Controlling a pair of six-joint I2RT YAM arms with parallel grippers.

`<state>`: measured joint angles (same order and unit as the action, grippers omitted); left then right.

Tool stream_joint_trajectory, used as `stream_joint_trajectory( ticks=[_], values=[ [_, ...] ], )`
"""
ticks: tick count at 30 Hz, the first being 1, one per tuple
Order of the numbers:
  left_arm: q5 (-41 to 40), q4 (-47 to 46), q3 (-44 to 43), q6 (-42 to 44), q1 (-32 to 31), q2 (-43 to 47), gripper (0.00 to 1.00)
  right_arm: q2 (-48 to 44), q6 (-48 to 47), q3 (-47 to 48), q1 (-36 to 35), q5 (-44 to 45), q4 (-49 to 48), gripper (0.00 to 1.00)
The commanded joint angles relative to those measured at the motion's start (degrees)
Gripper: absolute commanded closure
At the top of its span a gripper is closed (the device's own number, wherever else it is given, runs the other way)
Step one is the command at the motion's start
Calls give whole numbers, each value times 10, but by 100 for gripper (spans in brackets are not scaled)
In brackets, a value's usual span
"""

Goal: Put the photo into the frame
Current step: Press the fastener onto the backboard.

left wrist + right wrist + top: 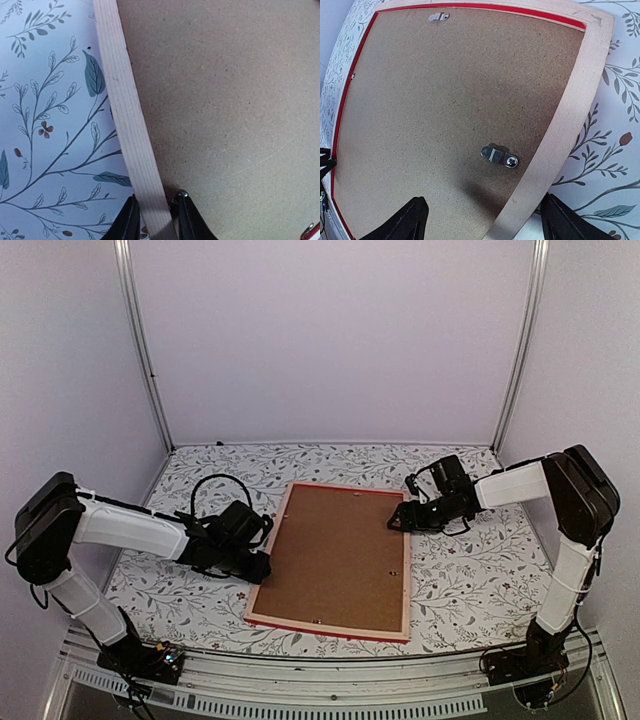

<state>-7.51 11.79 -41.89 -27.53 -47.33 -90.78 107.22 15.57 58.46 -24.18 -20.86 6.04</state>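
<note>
Black left fingers (188,221) astride frame (125,110) rail

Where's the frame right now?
Top view: the frame lies back-up at centre, the left gripper straddling its left edge, the right gripper at its far right corner.

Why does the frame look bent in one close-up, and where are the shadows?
Right wrist view: the wide lens bows the straight edge of the frame into a curve, and a dark shadow falls on the backing board below the metal clip. Top view: soft, even light, frame edges straight. Left wrist view: sharp, no glare.
</note>
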Motion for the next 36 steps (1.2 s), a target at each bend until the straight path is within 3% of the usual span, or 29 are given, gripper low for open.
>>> stream_joint_trajectory(
  ticks=[1,5,9,14,27,36],
  values=[
    [-10,8,1,18,4,5,79,0,3,-12,2,-4,82,18],
    [13,-3,8,23,4,18,73,-15,3,-12,2,-10,89,18],
    [27,-4,2,21,4,21,50,-29,2,-12,2,-7,96,18],
    [38,-18,-6,20,9,22,35,-42,2,-13,2,-3,102,18],
    [71,-51,-69,16,54,-69,37,-29,11,11,2,9,107,18],
    [137,-74,-55,-10,50,-62,49,3,20,79,2,71,137,19]
  ],
)
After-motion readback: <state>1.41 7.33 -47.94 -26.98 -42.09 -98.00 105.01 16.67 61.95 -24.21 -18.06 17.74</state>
